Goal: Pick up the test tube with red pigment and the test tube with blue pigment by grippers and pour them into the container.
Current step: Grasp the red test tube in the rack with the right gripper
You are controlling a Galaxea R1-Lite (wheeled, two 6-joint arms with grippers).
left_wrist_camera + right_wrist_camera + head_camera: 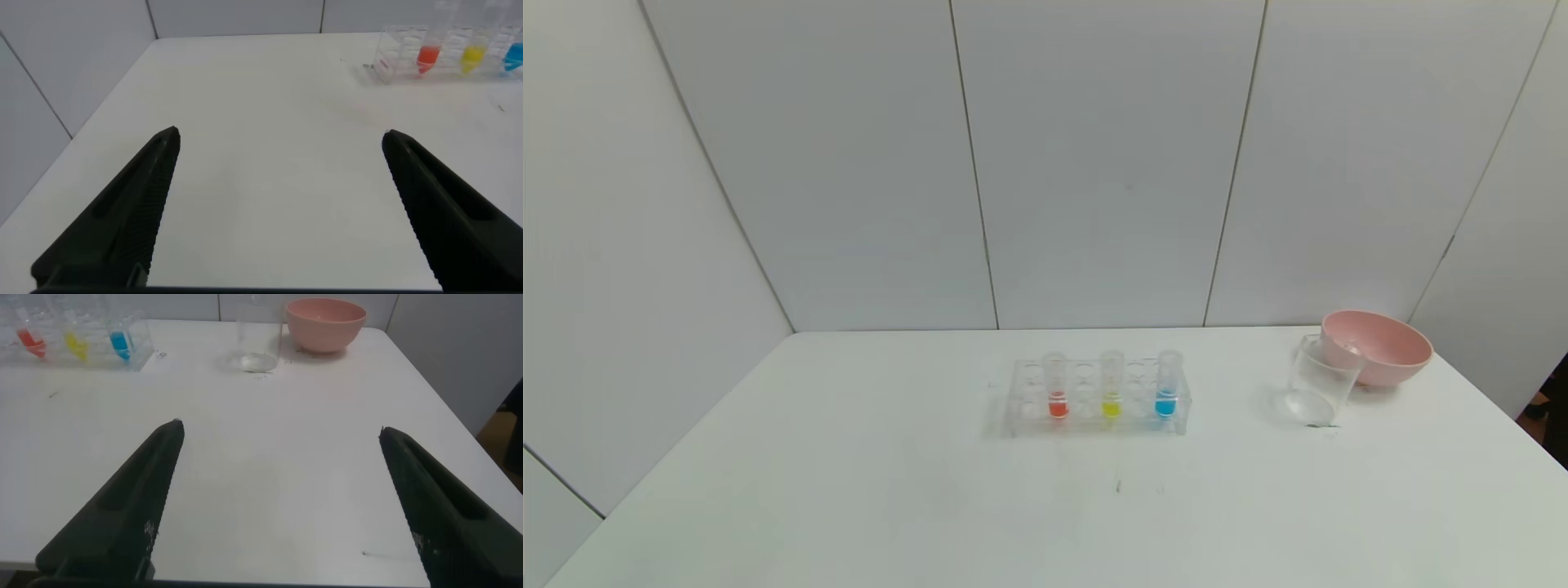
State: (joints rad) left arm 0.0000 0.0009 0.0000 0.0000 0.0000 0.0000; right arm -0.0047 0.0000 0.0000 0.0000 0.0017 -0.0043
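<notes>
The test tube with red pigment (pixel 1057 389) stands upright at the left of a clear rack (pixel 1094 418) in the middle of the white table. The test tube with blue pigment (pixel 1166 387) stands at the rack's right end. The clear container (pixel 1320 381) stands farther right, empty. Neither arm shows in the head view. My left gripper (pixel 279 135) hovers open over bare table, far from the rack; the red pigment tube (pixel 428 51) shows in the distance. My right gripper (pixel 279 429) is open too, well short of the container (pixel 259 339) and the blue pigment tube (pixel 121 341).
A tube with yellow liquid (pixel 1112 387) stands between the red and blue ones. A pink bowl (pixel 1376 347) sits just behind the container, near the table's right edge. White wall panels close in the back and the left side.
</notes>
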